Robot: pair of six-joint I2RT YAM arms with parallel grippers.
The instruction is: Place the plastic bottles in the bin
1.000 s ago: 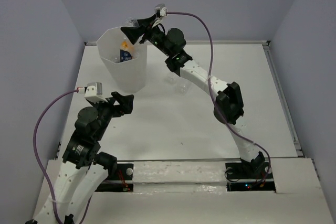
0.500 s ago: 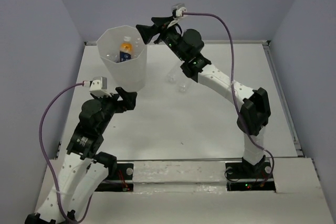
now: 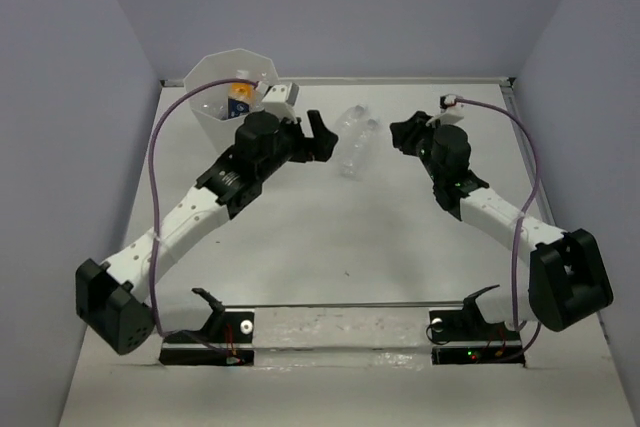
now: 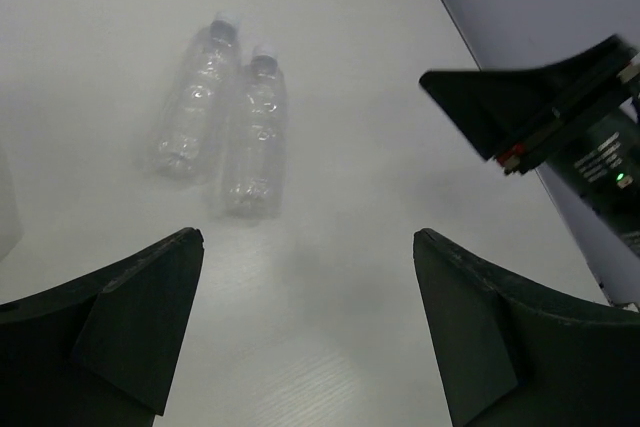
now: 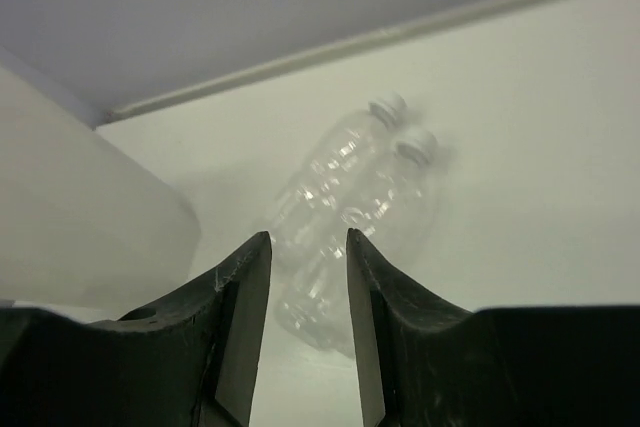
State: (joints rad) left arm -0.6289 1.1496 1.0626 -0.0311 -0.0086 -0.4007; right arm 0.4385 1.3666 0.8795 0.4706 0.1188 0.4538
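L gripper (image 4: 307, 247) gapes wide, empty. Two clear bottles (image 4: 255, 127) lie side by side, touching, at its 11 o'clock in wrist view. R gripper (image 5: 307, 237) is narrow, empty, at their 3 o'clock from above. Bin (image 3: 200, 79) is at their 9, w/ orange bottle (image 3: 238, 97) inside. Best: straddle nearer bottle mid-body, w/o nudging its neighbour.

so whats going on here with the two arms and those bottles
Two robot arms are putting bottles into the tall white translucent faceted plastic bin at the back left. It already holds an orange bottle with a dark blue label. Two clear crinkled plastic bottles with white caps lie side by side on the white table. The left pincer, wide open, points at them from the left. The right pincer, empty and only slightly open, faces them from the right. Neither touches them.
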